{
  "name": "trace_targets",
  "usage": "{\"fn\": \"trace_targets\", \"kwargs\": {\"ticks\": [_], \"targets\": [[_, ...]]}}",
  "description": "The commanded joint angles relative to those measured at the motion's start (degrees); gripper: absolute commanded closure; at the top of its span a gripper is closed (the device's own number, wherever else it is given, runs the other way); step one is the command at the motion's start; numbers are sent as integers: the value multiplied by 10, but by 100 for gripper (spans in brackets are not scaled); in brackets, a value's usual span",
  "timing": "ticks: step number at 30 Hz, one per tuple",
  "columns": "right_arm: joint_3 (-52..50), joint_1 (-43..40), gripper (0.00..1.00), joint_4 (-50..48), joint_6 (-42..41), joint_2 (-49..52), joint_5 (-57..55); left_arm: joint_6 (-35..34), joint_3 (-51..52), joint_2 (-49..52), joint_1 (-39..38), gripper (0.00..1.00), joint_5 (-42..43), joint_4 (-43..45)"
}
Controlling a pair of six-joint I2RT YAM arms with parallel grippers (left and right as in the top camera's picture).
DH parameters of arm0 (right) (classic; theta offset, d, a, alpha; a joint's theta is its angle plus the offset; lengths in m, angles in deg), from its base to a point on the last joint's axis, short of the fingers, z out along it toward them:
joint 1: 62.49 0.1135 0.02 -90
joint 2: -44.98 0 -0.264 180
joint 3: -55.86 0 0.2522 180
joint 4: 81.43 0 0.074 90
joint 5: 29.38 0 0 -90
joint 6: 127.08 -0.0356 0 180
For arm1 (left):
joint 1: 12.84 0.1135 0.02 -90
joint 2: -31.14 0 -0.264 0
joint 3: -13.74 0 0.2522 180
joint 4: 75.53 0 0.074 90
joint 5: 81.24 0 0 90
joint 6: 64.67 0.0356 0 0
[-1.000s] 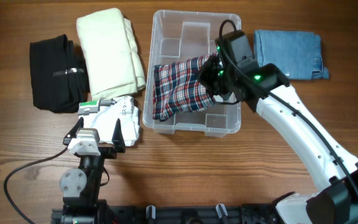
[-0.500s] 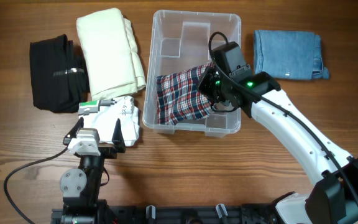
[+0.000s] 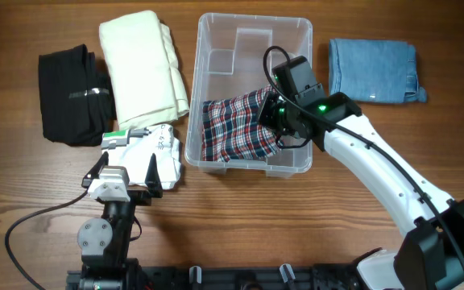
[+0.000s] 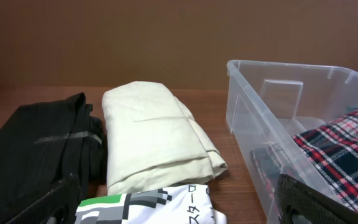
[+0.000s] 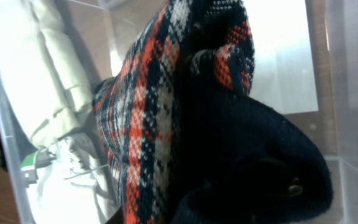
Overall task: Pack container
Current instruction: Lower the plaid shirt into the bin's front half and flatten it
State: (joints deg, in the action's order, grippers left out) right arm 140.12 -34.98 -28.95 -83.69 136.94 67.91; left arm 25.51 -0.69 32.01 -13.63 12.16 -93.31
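The clear container (image 3: 252,22) sits mid-table between the cream folded cloth (image 3: 139,64) and the folded denim (image 3: 374,70). The right gripper (image 3: 274,113) is clamped on a plaid garment (image 3: 232,129), lowered partly inside the container. It looks like the first item, not yet released. Both folded pieces, a black garment (image 3: 69,95) and a printed white shirt (image 3: 150,149) lie outside, unpacked. The left gripper (image 3: 126,173) hovers over that shirt, fingers apart.

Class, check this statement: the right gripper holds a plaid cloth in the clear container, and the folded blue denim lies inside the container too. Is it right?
Not quite. The overhead view shows the folded blue denim lying on the table beside the container, not inside it. The rest stands: the right gripper holds the plaid cloth in the container.
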Motion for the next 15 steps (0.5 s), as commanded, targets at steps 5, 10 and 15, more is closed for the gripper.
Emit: {"fn": "trace_targets", "kwargs": {"ticks": [5,10,15], "targets": [[1,3,72,34,55,14,-42,9,3,1,-2,0,11,0],[1,3,43,33,148,14,-50,9,3,1,-2,0,11,0],[1,3,18,22,220,14,-76,9,3,1,-2,0,11,0]]}}
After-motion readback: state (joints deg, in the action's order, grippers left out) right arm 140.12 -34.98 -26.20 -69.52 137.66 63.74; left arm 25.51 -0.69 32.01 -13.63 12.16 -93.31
